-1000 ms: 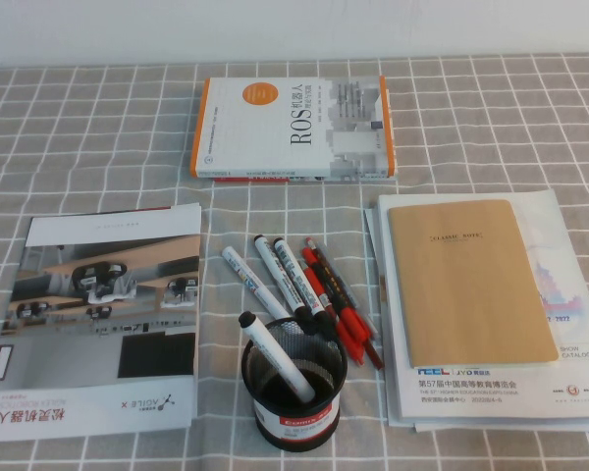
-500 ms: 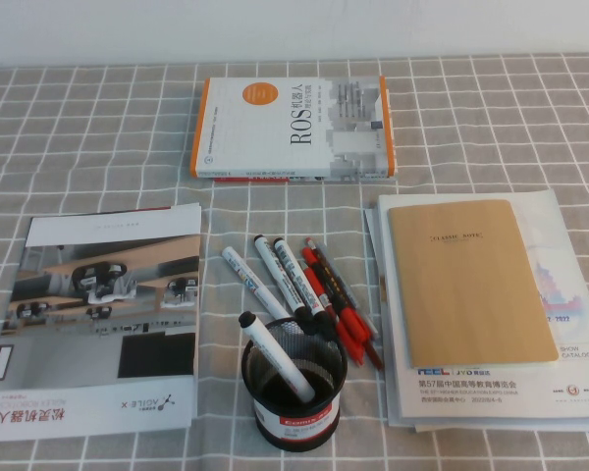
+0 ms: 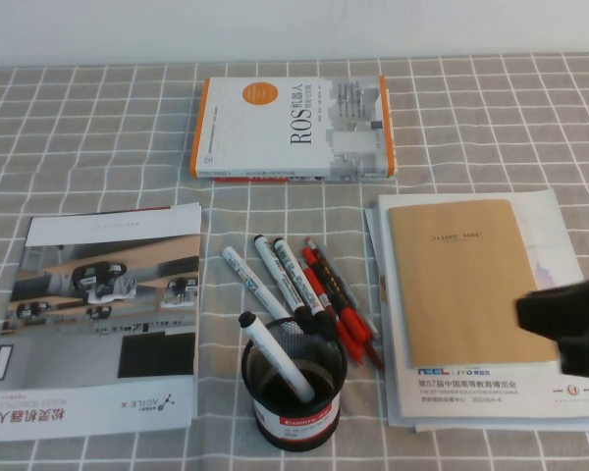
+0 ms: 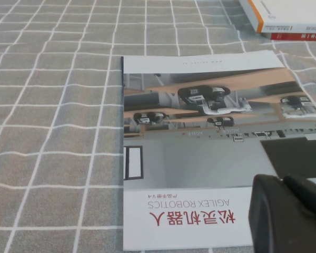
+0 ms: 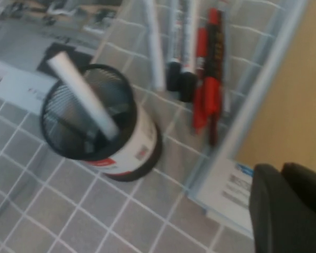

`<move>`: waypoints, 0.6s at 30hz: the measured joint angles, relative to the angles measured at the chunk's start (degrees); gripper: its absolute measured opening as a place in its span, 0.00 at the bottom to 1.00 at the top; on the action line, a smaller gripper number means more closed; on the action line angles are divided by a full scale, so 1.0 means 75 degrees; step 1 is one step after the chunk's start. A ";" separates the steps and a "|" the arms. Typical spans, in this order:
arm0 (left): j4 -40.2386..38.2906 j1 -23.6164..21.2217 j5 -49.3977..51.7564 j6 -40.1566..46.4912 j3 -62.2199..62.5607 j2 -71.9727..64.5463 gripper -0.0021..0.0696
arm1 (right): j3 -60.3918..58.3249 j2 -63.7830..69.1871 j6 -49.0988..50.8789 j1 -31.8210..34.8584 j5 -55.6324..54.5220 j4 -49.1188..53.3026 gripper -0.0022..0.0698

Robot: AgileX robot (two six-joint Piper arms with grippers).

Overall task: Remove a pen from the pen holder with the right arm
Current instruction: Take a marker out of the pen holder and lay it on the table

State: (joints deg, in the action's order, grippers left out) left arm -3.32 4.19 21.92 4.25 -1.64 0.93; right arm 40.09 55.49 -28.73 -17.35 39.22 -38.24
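A black mesh pen holder (image 3: 294,388) stands near the table's front edge, and in the right wrist view (image 5: 102,124) it shows from above. One white marker with a black cap (image 3: 275,355) leans inside it (image 5: 84,95). Several white and red pens (image 3: 304,294) lie flat on the cloth just behind the holder. My right gripper (image 3: 522,316) hangs shut and empty over the tan notebook (image 3: 468,280), to the right of the holder and apart from it. In its own wrist view, my left gripper (image 4: 282,182) is shut, empty, above the AgileX brochure (image 4: 200,158).
A ROS book (image 3: 293,128) lies at the back centre. The AgileX brochure (image 3: 103,314) covers the front left. Under the tan notebook sits a stack of catalogues (image 3: 569,392) at the right. A grey checked cloth covers the table.
My right gripper has entered the high view from the right edge and now hovers over the notebook stack. The pens and the holder have not moved.
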 joint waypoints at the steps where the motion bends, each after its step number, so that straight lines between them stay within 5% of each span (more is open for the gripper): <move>1: 0.0000 0.0000 0.0000 0.0000 0.0000 0.0000 0.02 | 0.0155 0.0124 -0.0012 -0.0297 -0.0078 0.0108 0.01; 13: 0.0000 0.0000 0.0000 0.0000 0.0000 0.0000 0.02 | 0.1915 0.2452 0.0940 -0.3425 -0.0583 0.2176 0.02; 18: 0.0000 0.0000 0.0000 0.0000 0.0000 0.0000 0.02 | 0.2172 0.3162 0.1066 -0.4208 -0.1307 0.2529 0.17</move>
State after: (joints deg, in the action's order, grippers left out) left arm -3.32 4.19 21.92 4.25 -1.64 0.93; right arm 56.38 79.21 -20.74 -48.91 29.41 -19.28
